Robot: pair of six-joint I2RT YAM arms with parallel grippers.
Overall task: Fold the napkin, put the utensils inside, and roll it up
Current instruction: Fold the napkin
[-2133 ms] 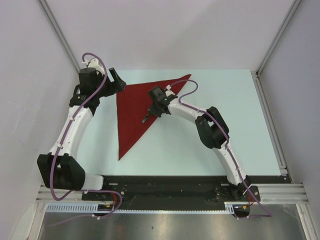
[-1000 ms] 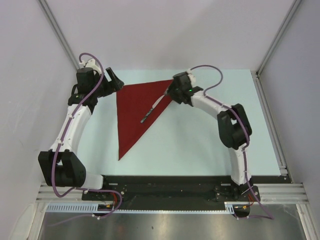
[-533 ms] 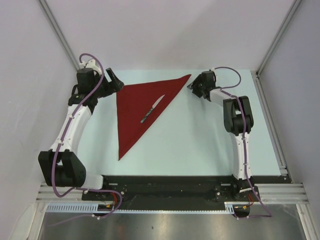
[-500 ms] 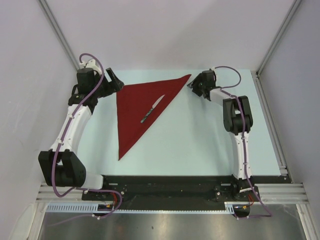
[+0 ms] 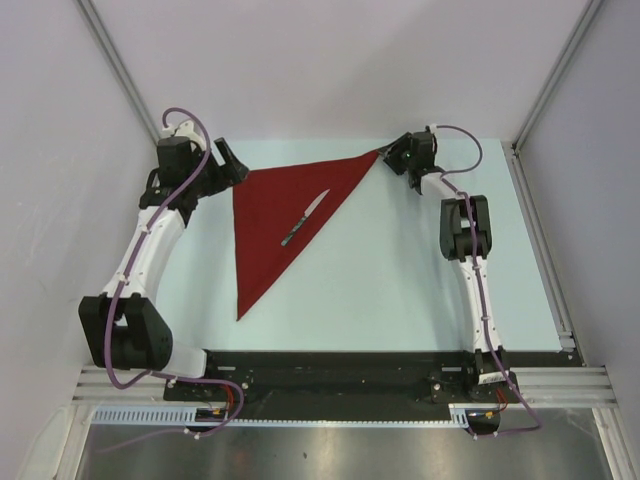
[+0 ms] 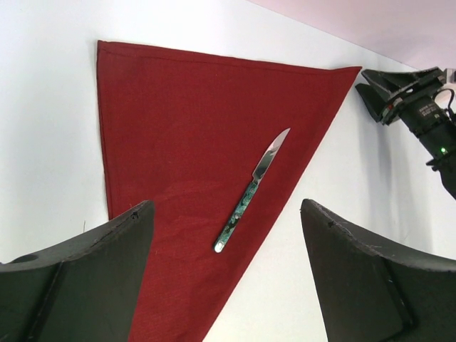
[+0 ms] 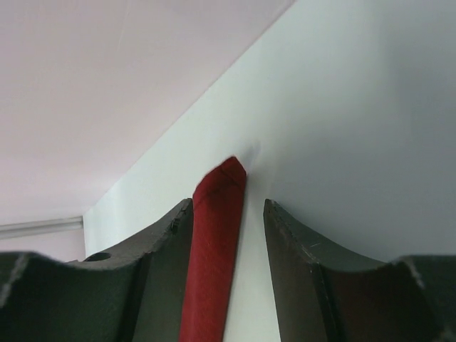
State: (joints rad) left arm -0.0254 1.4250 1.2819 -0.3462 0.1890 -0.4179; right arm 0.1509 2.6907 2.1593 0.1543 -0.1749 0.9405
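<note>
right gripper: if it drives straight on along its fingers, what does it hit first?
The napkin: its far-right corner lies between the open fingers of the right gripper. Below it is the table; the tips' height above it is unclear.

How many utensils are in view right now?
1. A knife lies diagonally on the red napkin, near its long slanted edge, blade pointing toward the far right corner. No other cutlery shows in any view; more could sit out of frame.
</note>
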